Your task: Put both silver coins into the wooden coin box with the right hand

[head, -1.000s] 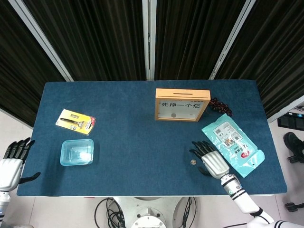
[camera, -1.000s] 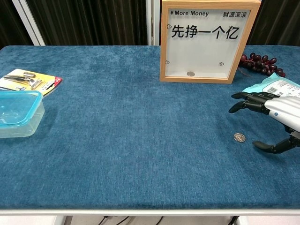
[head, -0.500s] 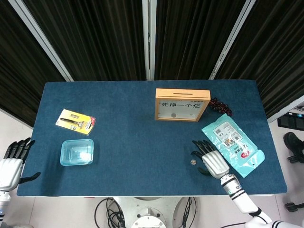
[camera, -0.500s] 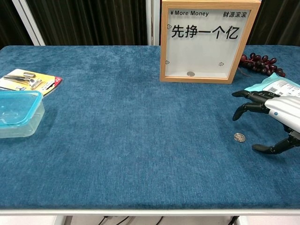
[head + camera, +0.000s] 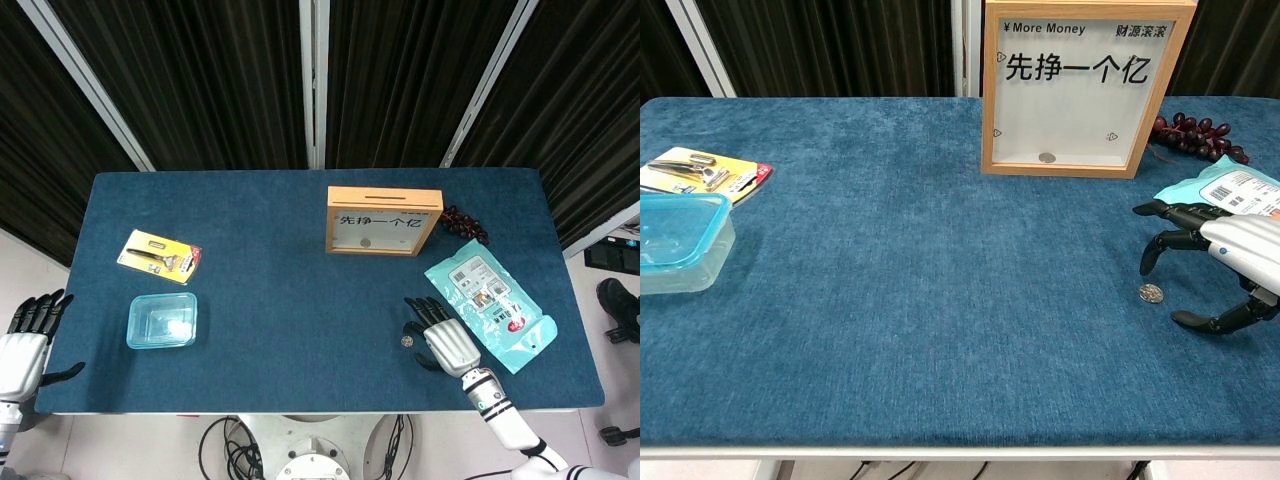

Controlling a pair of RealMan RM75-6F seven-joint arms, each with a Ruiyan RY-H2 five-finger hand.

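One silver coin (image 5: 1151, 293) (image 5: 407, 341) lies flat on the blue cloth near the front right. My right hand (image 5: 1215, 262) (image 5: 440, 338) hovers just right of it, fingers curling down above the coin and thumb low beside it, holding nothing. The wooden coin box (image 5: 1081, 88) (image 5: 383, 220) stands upright at the back, with a second silver coin (image 5: 1046, 157) lying inside behind its glass front. My left hand (image 5: 27, 340) hangs off the table's front left corner, fingers spread and empty.
A clear blue plastic container (image 5: 675, 240) and a yellow razor pack (image 5: 702, 173) sit at the left. A teal packet (image 5: 490, 303) lies right of my right hand. Dark grapes (image 5: 1200, 136) lie beside the box.
My right hand has curled its fingers downward toward the coin. The coin and the left hand have not moved.
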